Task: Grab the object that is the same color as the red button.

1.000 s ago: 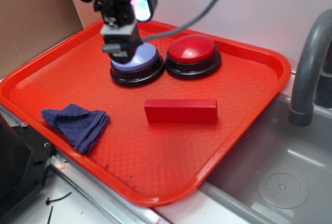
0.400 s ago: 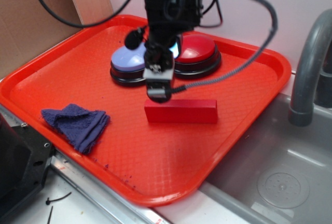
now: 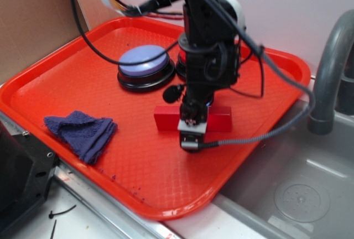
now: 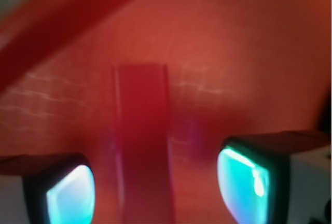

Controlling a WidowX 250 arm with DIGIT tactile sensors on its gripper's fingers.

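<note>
The red block (image 3: 166, 118) lies in the middle of the red tray (image 3: 66, 73), partly hidden by my arm. My gripper (image 3: 191, 134) hangs over its middle, pointing down. In the wrist view the block (image 4: 142, 130) runs lengthwise between my two fingers, one finger (image 4: 70, 193) on each side with gaps to the block; my gripper (image 4: 155, 187) is open. The red button is almost wholly hidden behind my arm; only a sliver (image 3: 180, 56) shows.
A pale lavender button (image 3: 145, 65) stands at the tray's back. A blue-purple cloth (image 3: 83, 133) lies at the tray's front left. A sink basin (image 3: 298, 195) and a grey faucet (image 3: 329, 67) are on the right. A cardboard wall (image 3: 33, 23) stands at the left.
My gripper has moved from over the lavender button forward and right, and now sits low over the red block's middle, straddling it.
</note>
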